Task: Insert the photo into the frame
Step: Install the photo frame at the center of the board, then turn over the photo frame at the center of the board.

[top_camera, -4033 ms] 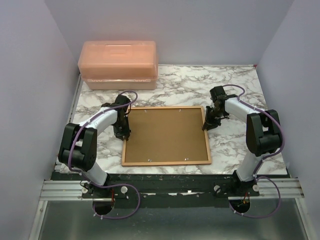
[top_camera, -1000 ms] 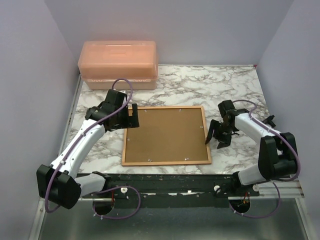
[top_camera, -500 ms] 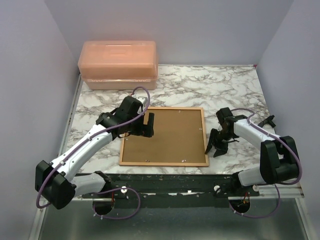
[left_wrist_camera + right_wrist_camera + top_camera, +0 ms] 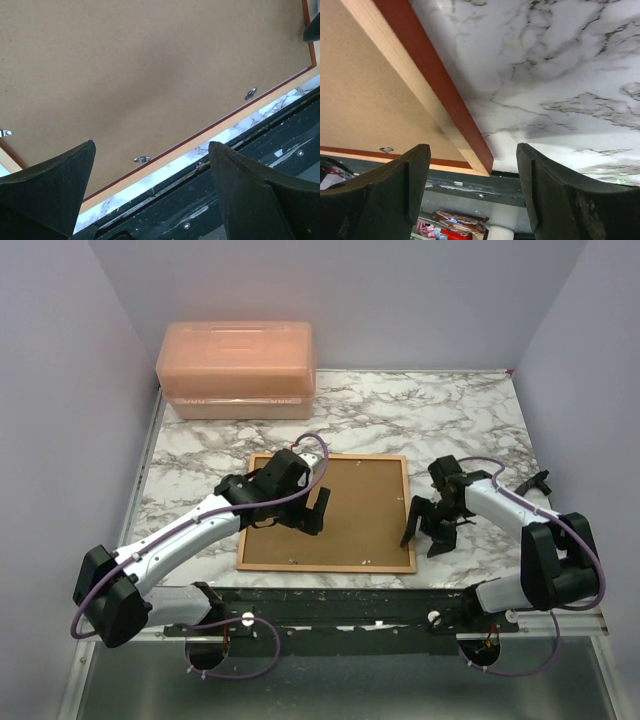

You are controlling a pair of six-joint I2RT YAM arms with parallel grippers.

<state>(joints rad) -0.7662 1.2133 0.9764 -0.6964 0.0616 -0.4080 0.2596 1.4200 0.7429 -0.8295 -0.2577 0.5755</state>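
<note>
Two grippers, both spread wide, pinching nothing. The frame (image 4: 330,566) lay back-up mid-worktop (image 4: 400,410). The right gripper (image 4: 425,535) straddled its 3 o'clock edge, which ran 12-to-6, and the left gripper (image 4: 312,515) hovered over the backing board (image 4: 365,510). Photo nowhere in view.

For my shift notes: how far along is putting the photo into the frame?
Done: nothing confirmable; the frame lies back-up, backing board seated in it, no photo in view. In hand: left gripper open above the board, right gripper open over the frame's right edge; neither holds anything. Left: likely lifting the board, inserting the photo.
</note>
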